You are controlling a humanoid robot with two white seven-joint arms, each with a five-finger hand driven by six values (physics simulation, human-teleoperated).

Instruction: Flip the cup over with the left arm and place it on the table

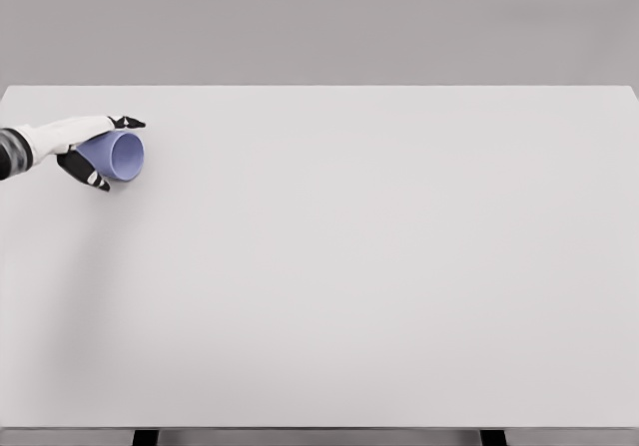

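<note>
Head view shows us the left hand (92, 149) at the far left of the counter (379, 266), its fingers open around the blue cup (120, 156). We see the cup held sideways, its long axis about level and its mouth toward the right; nothing is visible inside. We judge it needs a turn to upright.

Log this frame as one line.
left robot hand: open around cup | cup: blue, on its side, mouth toward right | table: far-left area | right arm: out of view
</note>
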